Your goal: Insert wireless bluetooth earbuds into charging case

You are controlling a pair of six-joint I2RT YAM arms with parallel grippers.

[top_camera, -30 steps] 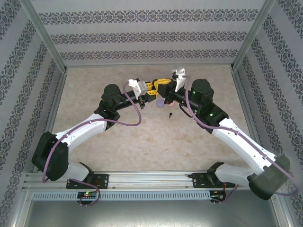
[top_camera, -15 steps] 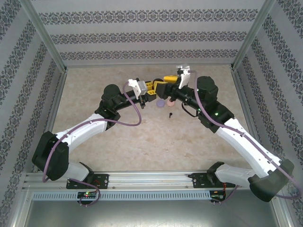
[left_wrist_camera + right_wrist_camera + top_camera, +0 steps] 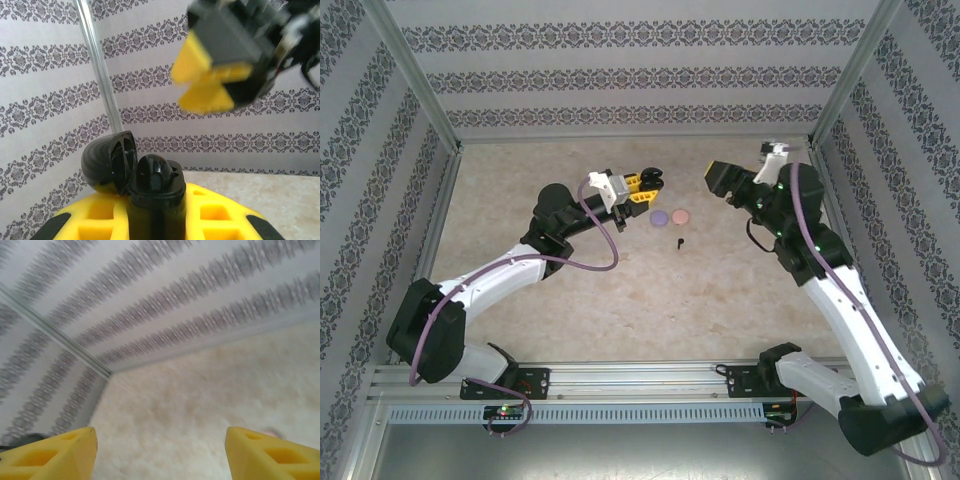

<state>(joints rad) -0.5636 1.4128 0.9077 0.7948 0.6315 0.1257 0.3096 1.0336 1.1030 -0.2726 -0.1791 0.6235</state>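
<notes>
Black earbud point(image 3: 680, 243) lies near pink case point(image 3: 681, 215).

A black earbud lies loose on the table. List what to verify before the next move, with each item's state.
1. Left hand shut on black case: ok.
2. Case lid open: ok.
3. Right hand open, empty: ok.
4. Black earbud free on table, apart from lilac case and pink case: ok.
5. Room left inside black case: cannot tell.

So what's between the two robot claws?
Nothing. In the top view, the table between the left gripper and right gripper is bare.
</notes>
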